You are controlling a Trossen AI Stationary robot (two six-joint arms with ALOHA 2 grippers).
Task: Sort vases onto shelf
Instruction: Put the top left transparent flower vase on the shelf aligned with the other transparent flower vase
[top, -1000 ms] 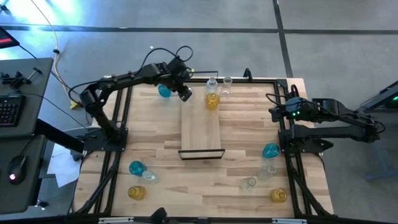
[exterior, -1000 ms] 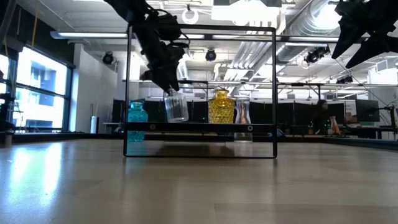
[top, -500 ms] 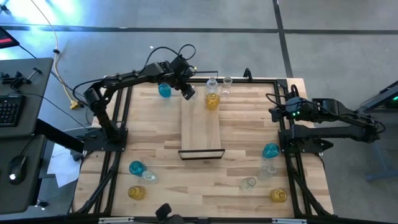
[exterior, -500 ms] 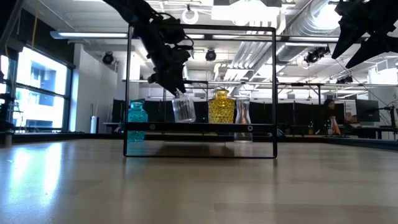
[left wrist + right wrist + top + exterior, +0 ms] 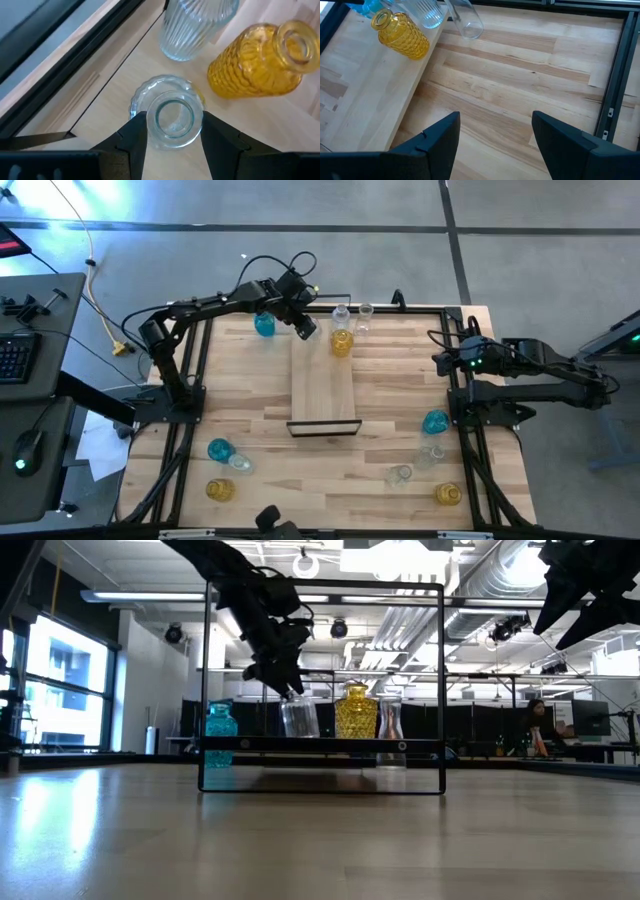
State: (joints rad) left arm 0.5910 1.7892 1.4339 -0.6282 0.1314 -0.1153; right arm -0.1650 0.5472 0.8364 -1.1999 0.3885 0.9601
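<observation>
Pinching a clear vase, left gripper has lowered it onto shelf

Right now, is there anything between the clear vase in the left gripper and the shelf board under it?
Nothing visible. The left gripper holds the clear vase by its neck, over bare board of the shelf at its far end. The yellow vase and a ribbed clear vase stand beside it, not under it.

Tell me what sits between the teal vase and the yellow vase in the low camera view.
In the low view, the clear vase stands between the teal vase and the yellow vase, with the left gripper closed on its neck.
</observation>
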